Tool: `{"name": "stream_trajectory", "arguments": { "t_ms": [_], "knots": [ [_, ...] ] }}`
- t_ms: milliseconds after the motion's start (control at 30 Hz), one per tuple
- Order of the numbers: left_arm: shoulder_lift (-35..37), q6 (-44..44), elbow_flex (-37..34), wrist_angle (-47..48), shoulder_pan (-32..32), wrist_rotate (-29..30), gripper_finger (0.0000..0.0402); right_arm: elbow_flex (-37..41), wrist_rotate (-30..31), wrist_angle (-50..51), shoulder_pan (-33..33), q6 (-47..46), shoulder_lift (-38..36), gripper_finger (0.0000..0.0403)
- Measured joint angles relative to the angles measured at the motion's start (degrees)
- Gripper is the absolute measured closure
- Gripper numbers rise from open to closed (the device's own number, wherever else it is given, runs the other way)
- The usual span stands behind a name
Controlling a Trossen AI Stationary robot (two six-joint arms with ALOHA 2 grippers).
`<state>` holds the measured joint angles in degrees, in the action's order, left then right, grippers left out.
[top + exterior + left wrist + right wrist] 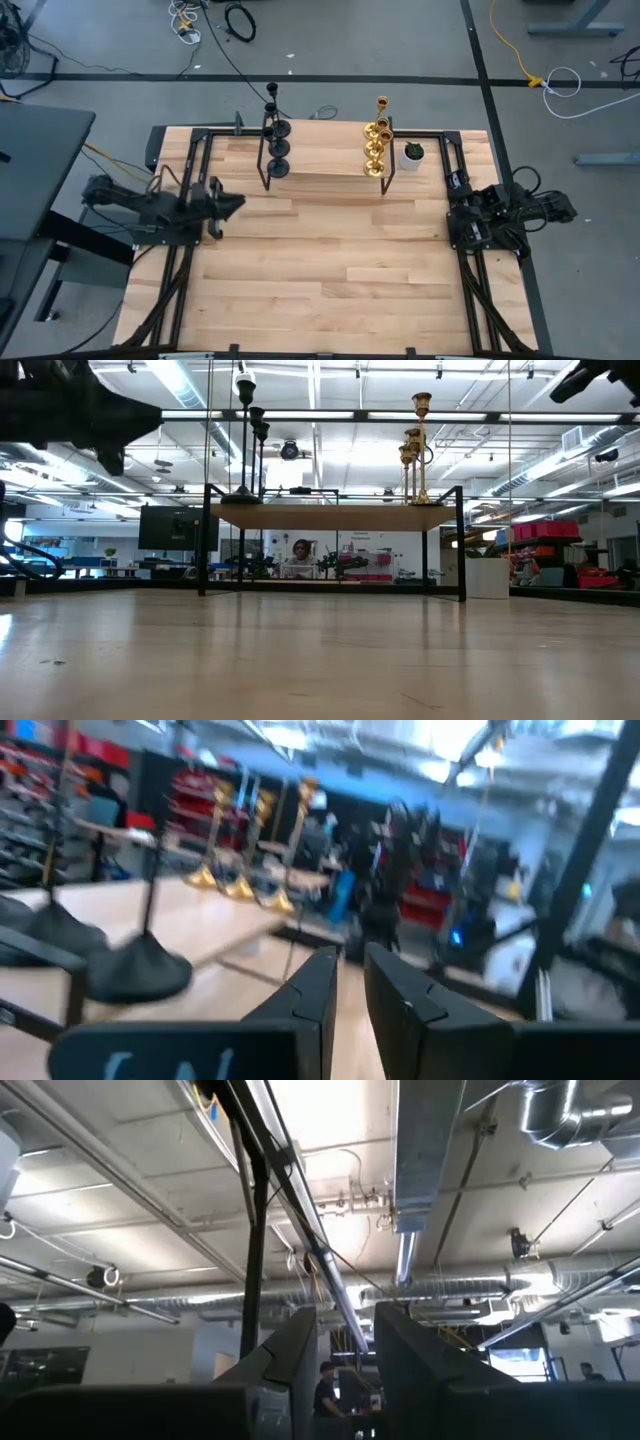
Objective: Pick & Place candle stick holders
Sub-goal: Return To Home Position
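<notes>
We see all six candle holders on the shelf (320,162) at the far side of the desk (330,270). The three black holders (277,150) stand in a row at the shelf's left end and the three gold holders (375,150) in a row at its right end, all upright. A small white plant pot (412,153) sits on the desk just beside the gold end.

The left hand (234,204) hangs over the desk's left side, near the shelf's front left leg, pointing toward the middle. Its fingers are closed to a narrow slit and hold nothing. The right hand (345,1348) is folded back at the desk's right edge and tilted up toward the ceiling. It too is nearly closed and empty.

We judge the placing done, with the right arm still to move and the left arm's move to its resting pose left. The risk lies in that move. If the arm swings wide or lifts toward the shelf, it could knock the leg or the black row. These holders have thin stems and stand close together, so one bump could topple several. The right arm is still moving slowly, well apart from the gold row.
</notes>
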<state>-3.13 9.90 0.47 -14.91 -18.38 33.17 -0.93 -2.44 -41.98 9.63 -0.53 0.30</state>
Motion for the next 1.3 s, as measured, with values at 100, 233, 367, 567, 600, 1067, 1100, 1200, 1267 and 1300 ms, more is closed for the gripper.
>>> {"name": "stream_trajectory", "arguments": {
  "t_ms": [100, 233, 367, 567, 600, 1067, 1100, 1200, 1267, 1300],
  "knots": [
    [3.19, -0.01, -0.02, -0.27, 2.59, 0.06, 0.0344, 0.0, 0.0, 2.3, 0.0, 0.02, 0.35, 0.03],
    [3.0, -0.01, -0.02, -2.74, 5.63, -0.06, 0.0344, 0.0, 0.5, 6.02, -0.01, 3.78, 0.31, 0.03],
    [2.99, -0.01, -0.04, -2.47, 7.88, -0.34, 0.0344, 0.0, 2.31, 16.18, -0.02, 15.64, 0.3, 0.03],
    [2.86, -0.01, -0.04, -2.2, 10.34, -0.4, 0.0344, 0.02, 2.93, 37.49, -0.02, 10.71, 0.37, 0.03],
    [2.86, -0.01, -0.04, -2.18, 10.61, -0.42, 0.0344, 0.02, 2.91, 40.38, -0.02, 9.47, 0.39, 0.03],
    [2.88, -0.01, -0.06, -2.04, 11.46, -0.44, 0.0344, -0.04, 1.49, 41.26, -0.01, 6.99, 1.61, 0.03],
    [2.88, -0.01, -0.06, -2.07, 11.46, -0.44, 0.0344, -0.04, 1.49, 41.25, -0.02, 6.99, 1.61, 0.03],
    [2.88, -0.01, -0.06, -2.06, 11.46, -0.44, 0.0344, -0.04, 1.49, 41.25, -0.02, 6.99, 1.61, 0.03],
    [2.88, -0.01, -0.06, -2.04, 11.46, -0.44, 0.0344, -0.04, 1.49, 41.25, -0.01, 6.99, 1.61, 0.03],
    [2.88, -0.01, -0.06, -2.04, 11.46, -0.44, 0.0344, -0.04, 1.49, 41.25, -0.01, 6.99, 1.61, 0.03]
  ]
}}
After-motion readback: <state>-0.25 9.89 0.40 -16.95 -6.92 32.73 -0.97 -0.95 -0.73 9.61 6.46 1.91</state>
